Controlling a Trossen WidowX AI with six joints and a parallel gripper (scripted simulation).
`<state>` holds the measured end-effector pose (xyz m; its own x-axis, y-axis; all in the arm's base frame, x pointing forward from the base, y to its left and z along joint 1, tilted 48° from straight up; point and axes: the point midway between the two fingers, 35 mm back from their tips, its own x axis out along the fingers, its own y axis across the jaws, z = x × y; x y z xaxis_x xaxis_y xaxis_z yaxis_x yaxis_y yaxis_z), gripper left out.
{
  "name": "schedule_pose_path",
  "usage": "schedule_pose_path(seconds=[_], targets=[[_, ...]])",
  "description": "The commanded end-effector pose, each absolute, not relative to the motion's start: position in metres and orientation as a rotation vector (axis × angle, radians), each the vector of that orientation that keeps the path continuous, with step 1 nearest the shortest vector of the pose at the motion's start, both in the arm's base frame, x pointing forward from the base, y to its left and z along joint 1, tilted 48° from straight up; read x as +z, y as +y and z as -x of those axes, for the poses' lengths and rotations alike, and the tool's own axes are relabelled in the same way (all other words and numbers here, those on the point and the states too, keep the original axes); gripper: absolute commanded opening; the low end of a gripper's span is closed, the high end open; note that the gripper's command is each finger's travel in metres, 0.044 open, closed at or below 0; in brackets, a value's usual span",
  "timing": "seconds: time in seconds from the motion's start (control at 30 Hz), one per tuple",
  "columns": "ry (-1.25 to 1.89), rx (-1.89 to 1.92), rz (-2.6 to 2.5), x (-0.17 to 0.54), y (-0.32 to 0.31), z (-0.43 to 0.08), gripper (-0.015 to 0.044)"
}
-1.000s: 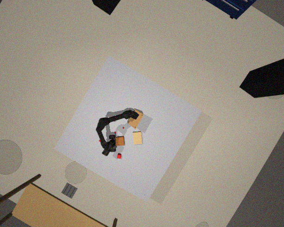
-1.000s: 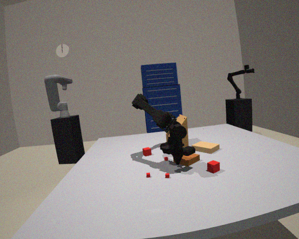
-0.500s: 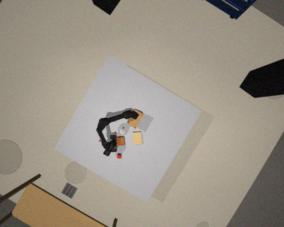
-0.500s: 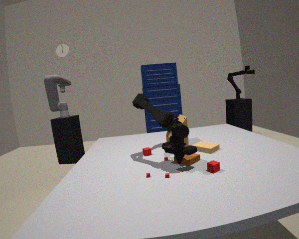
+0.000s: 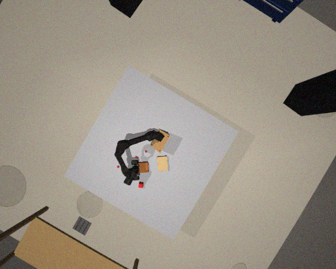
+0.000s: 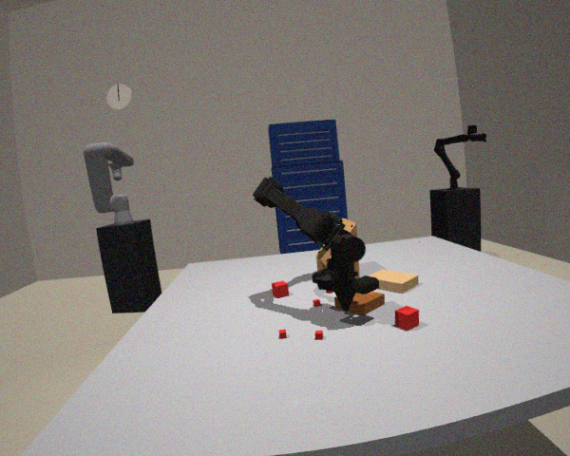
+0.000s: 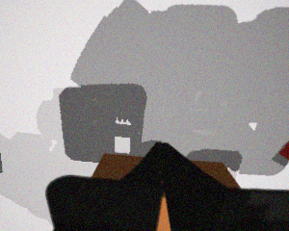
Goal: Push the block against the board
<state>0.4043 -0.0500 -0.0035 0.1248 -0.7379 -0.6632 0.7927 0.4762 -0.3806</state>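
Note:
The square block [image 5: 144,167] [image 6: 370,300] [image 7: 111,166] is orange-brown and lies flat on the table. The board [image 5: 162,163] [image 6: 395,278] is light tan and lies flat to the right of the block in the top view. A strip of table separates the two, and they do not touch. My gripper [image 5: 138,168] [image 6: 346,309] [image 7: 161,147] is shut and holds nothing. Its tips point down at the block's side away from the board. They partly hide the block in the wrist view, and I cannot tell whether they touch it. The board is not visible in the wrist view.
A larger red cube [image 5: 140,184] [image 6: 407,318] stands near the block. Another red cube [image 6: 279,289] stands to the left in the exterior view. Several tiny red cubes are scattered around, one of them here [image 5: 145,151]. The arm's tan mount [image 5: 162,145] stands behind the block and board.

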Motion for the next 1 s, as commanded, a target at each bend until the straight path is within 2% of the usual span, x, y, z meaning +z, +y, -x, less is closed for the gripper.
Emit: schedule_pose_path(seconds=[0.0, 0.97], targets=[[0.929, -1.118, -0.068, -0.009, -0.048, -0.400, 0.0000], [0.931, -1.118, -0.069, -0.025, -0.036, -0.385, 0.0000]])
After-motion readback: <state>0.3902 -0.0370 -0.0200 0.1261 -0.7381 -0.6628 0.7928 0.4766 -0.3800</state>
